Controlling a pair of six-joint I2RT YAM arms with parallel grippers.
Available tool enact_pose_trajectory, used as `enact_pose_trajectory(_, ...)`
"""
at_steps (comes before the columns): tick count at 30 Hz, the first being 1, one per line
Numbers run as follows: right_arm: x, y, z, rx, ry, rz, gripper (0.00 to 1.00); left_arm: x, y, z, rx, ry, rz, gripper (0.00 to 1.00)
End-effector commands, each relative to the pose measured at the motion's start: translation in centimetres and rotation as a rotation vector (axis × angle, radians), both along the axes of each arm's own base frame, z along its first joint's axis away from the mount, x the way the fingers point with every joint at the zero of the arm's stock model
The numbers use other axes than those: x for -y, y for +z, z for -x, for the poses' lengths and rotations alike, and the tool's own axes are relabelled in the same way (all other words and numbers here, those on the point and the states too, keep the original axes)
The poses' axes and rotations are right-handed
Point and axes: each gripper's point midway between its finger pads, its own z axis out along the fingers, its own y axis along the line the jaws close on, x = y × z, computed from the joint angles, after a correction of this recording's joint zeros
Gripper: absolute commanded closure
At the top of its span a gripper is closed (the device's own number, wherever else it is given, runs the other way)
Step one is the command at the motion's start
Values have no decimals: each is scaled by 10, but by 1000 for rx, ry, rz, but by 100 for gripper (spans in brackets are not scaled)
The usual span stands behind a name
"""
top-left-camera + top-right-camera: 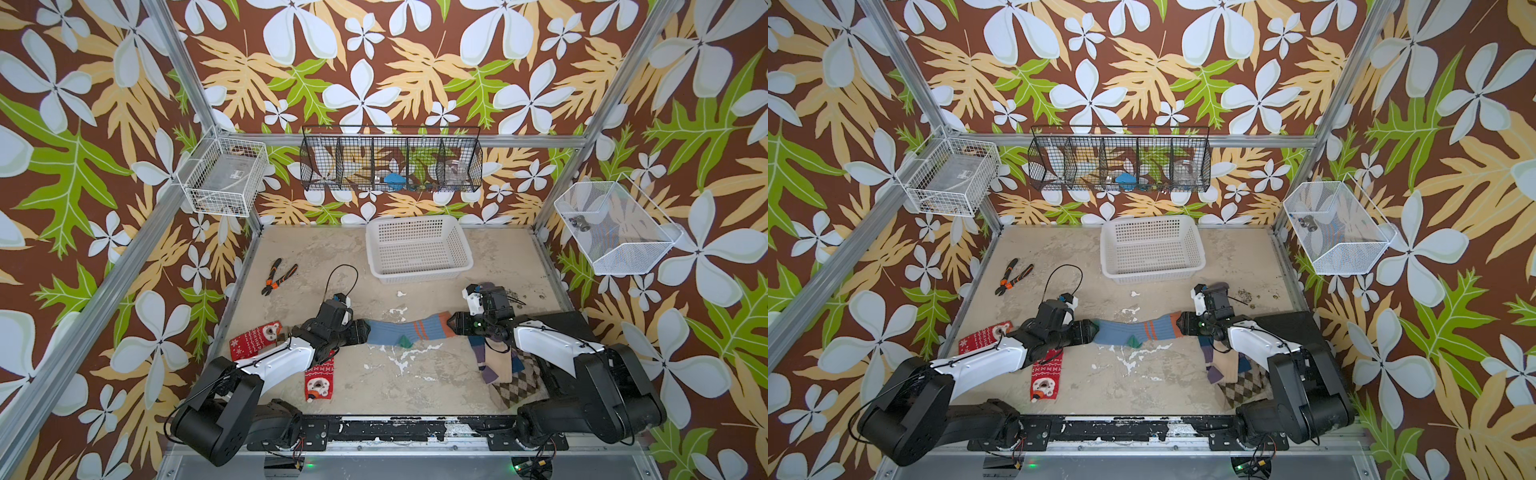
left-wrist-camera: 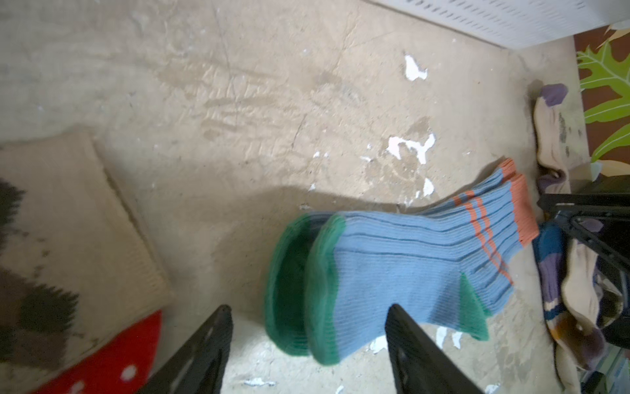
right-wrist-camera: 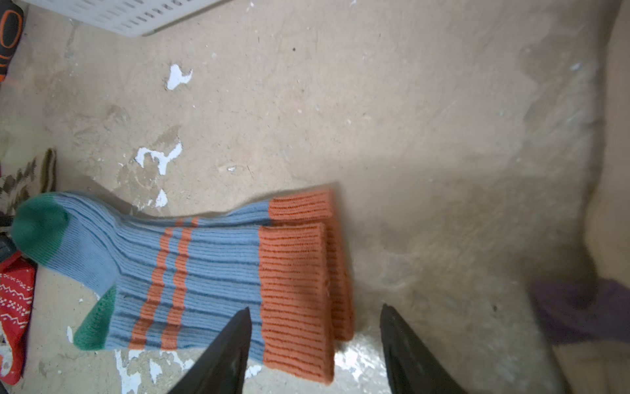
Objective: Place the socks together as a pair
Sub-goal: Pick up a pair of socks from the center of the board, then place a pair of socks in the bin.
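Observation:
Two blue socks (image 1: 405, 331) (image 1: 1133, 330) with orange stripes lie one on the other across the middle of the table. My left gripper (image 1: 368, 330) (image 2: 306, 308) stands open at their green toes (image 2: 300, 290), gripping nothing. At the orange cuffs (image 3: 296, 290), my right gripper (image 1: 451, 322) (image 3: 315, 307) is open too, its fingers clear of the knit. Two red snowflake socks (image 1: 255, 338) (image 1: 319, 380) lie apart by the left arm. A cream sock with purple toe (image 1: 488, 361) and a brown argyle sock (image 1: 519, 388) are piled under the right arm.
A white plastic basket (image 1: 417, 249) stands at the back of the table. Orange-handled pliers (image 1: 278, 276) lie at the back left. Wire baskets (image 1: 390, 164) hang on the walls. A black mat (image 1: 557, 324) covers the right edge. Another cream sock (image 2: 552, 129) lies beyond the right wrist.

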Motion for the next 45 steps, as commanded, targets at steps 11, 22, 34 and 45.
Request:
enact_pose_trajectory(11, -29, -9, 3, -72, 83, -140, 81, 9, -9, -3, 19, -25, 52, 83)
enact_pose_trajectory(22, -43, 142, -48, 232, 115, -216, 100, 43, 138, -67, 286, -40, 185, 100)
enact_pose_trajectory(34, -5, 238, -161, 406, 40, -153, 100, 98, 214, -182, 409, -49, 232, 100)
enact_pose_trajectory(45, -17, 143, -222, 183, 99, -126, 100, 99, 138, -245, 278, 9, 156, 100)
